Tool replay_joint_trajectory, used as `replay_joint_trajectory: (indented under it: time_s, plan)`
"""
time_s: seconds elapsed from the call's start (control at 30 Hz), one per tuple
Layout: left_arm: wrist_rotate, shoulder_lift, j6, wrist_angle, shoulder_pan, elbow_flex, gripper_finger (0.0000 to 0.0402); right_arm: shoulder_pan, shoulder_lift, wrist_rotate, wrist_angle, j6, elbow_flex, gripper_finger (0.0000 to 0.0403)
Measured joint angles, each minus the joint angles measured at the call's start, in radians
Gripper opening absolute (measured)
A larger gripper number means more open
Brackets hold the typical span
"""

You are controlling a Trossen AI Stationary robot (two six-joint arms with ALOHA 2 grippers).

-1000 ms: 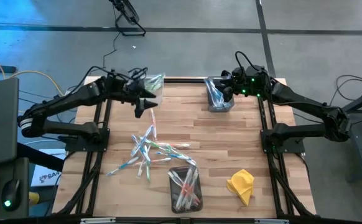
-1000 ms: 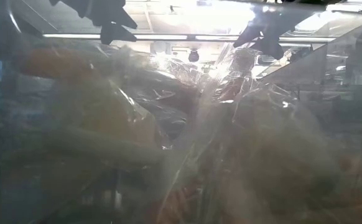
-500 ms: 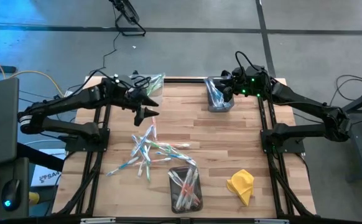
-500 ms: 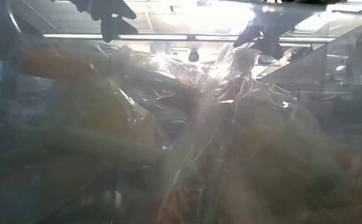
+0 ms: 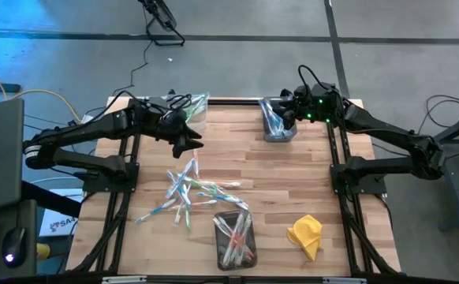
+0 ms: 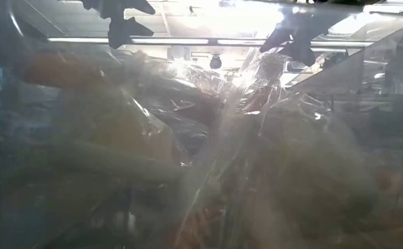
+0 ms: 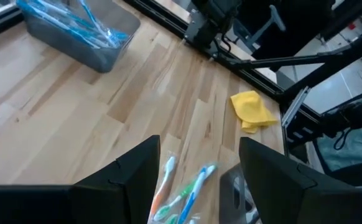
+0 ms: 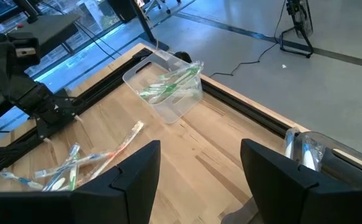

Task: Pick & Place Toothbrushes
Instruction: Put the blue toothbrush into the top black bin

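Left gripper point(image 5: 188, 142) hangs above the surface point(image 5: 292, 181) near the far-left corner, jaws wide and empty, just off the clear bin point(image 5: 192, 109) with green-accent brushes in that corner. Right gripper point(image 5: 287, 117) sits over the grey bin point(image 5: 277, 122) of blue brushes at the far edge, jaws wide, holding nothing. Loose toothbrushes point(image 5: 186, 192) lie scattered in a pile left of centre, below the left gripper; wrist view shows a few point(image 7: 181, 190) between its fingers. Third bin point(image 5: 235, 237) with pink-red brushes at the near edge, middle. Yellow cloth point(image 5: 306, 234) near the near-right corner. Low view blocked by glare and plastic.
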Motion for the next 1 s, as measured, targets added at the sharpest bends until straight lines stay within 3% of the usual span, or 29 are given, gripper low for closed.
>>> replay_joint_trajectory:
  time_s: [0.4,1.0]
  plan:
    - [-0.003,0.0,0.093,-0.002,0.0,0.0,0.0216,0.0,0.0,0.007,0.0,-0.06,0.0,0.0215]
    - [-0.002,0.0,-0.175,-0.002,0.0,0.0,0.0216,0.0,0.0,-0.043,0.0,-0.061,0.0,0.0215]
